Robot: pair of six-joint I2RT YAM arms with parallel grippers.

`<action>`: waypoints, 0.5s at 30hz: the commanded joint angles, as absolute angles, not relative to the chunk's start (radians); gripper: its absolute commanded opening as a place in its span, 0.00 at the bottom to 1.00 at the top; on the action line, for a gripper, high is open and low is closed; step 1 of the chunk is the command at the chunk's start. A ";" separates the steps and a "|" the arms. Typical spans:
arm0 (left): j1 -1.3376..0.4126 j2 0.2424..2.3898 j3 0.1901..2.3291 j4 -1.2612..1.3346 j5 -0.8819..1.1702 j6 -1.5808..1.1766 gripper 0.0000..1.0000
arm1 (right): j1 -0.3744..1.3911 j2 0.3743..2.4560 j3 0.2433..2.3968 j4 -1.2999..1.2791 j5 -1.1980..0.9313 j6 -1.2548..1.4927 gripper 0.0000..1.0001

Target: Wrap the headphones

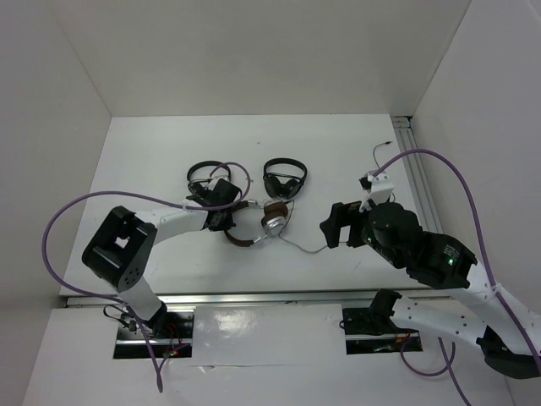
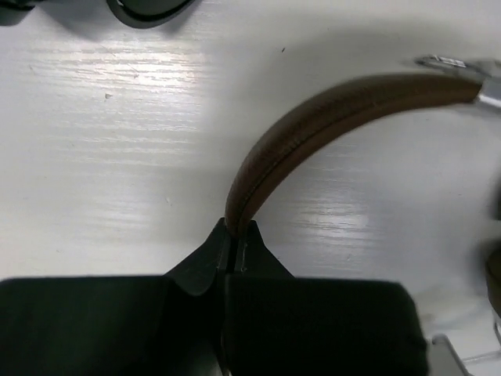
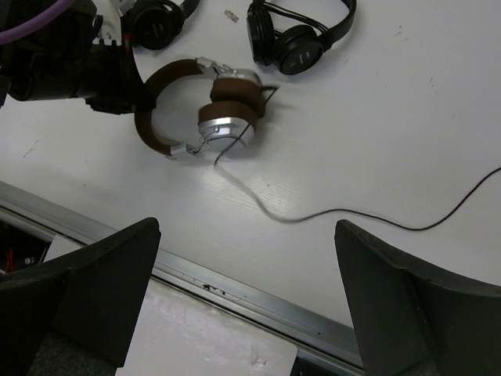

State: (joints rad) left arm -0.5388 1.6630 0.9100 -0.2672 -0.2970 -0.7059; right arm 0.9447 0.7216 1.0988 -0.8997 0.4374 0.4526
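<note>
Brown band [image 2: 313, 117] pinched right on its curve by the left claw [image 2: 235, 239], jaws closed down on it with no gap showing. That pins the headphones [image 1: 258, 224] mid-bench, cups stacked at the band's far end. The thin cable [image 3: 376, 220] trails off loose toward the right claw [image 3: 246, 235], which hangs above it spread wide and holding nothing. Here's the worry: that grip sits on a narrow, smooth strip, and any tug on the cable from the right could, by the look of it, swivel the band in the jaws or drag the whole set across the white bench [image 1: 152, 161]. The cable is thin and lies flat, so a descent a shade off line would probably close on bare bench, or trap only a loop that slips out. Two black pairs [image 1: 284, 178] sit just beyond, one close beside the left claw, and a wide winding sweep could knock or snag them. Any slack in the first turn would likely let the wrap fall apart.
</note>
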 commanded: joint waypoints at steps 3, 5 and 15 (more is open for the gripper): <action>-0.598 1.660 0.864 -0.356 -0.219 -0.736 0.00 | 0.948 0.718 1.098 -0.836 0.426 0.430 1.00; -0.639 1.629 0.903 -0.443 -0.253 -0.750 0.00 | 0.948 0.718 1.098 -0.816 0.417 0.420 1.00; -0.874 1.418 1.350 -0.993 -0.518 -0.824 0.00 | 0.948 0.690 1.050 -0.560 0.387 0.348 1.00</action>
